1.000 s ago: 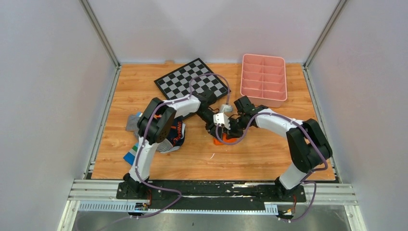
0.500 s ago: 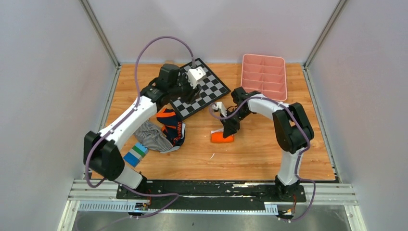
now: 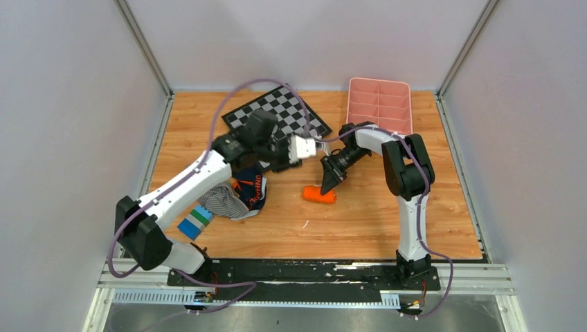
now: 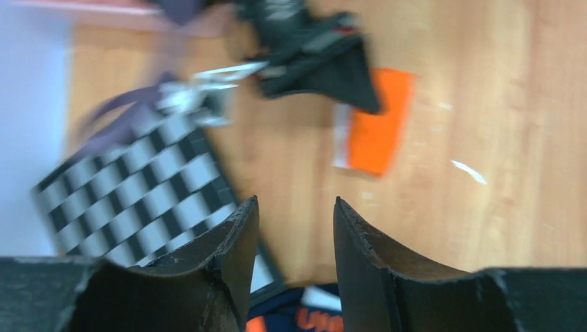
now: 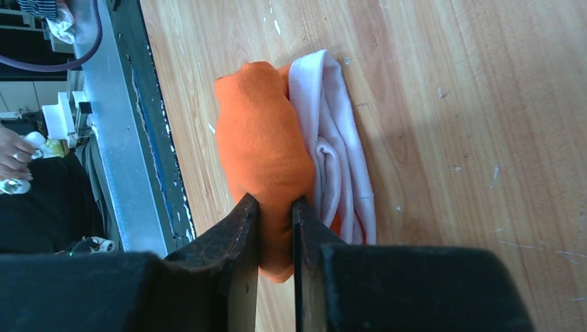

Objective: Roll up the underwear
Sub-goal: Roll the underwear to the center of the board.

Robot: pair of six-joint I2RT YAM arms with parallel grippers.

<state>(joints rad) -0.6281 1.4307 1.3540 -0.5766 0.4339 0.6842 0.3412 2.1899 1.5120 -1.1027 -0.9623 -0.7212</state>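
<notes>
Bright orange fabric underwear (image 5: 263,145) with white trim lay partly rolled into a compact bundle near the middle of the wooden table (image 3: 387,221), apart from the navy pair with orange lettering (image 3: 253,188) and the pink compartment tray (image 3: 379,111). The right gripper (image 5: 275,207) was nearly closed, its jaws pinching the orange outer layer at one end of the roll. The left gripper (image 4: 294,207) hung above the table, jaws partly apart, empty.

Roll looked unfinished. Risks:
- If the right arm lifts before letting go, the pinched layer peels and the roll unwinds.
- The white band edge looked loose and may spring open.
- The two wrists sat close, so a swing by either could clash.
</notes>
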